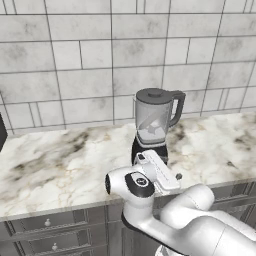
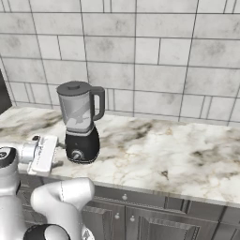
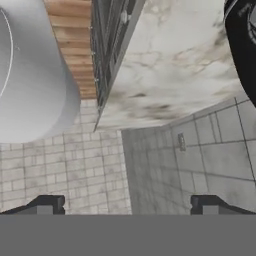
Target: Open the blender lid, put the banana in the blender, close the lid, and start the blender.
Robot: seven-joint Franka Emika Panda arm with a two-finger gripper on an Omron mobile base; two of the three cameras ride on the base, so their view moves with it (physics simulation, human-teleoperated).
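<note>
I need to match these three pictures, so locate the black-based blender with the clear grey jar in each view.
Left base view: the blender stands at centre, on the marble counter by the tiled wall, just beyond the arm's hand.
Right base view: the blender stands left of centre, beyond the hand.
Hand view: a black curved edge at the upper right seems to be its base.
Shared landmark: the marble counter.
</note>
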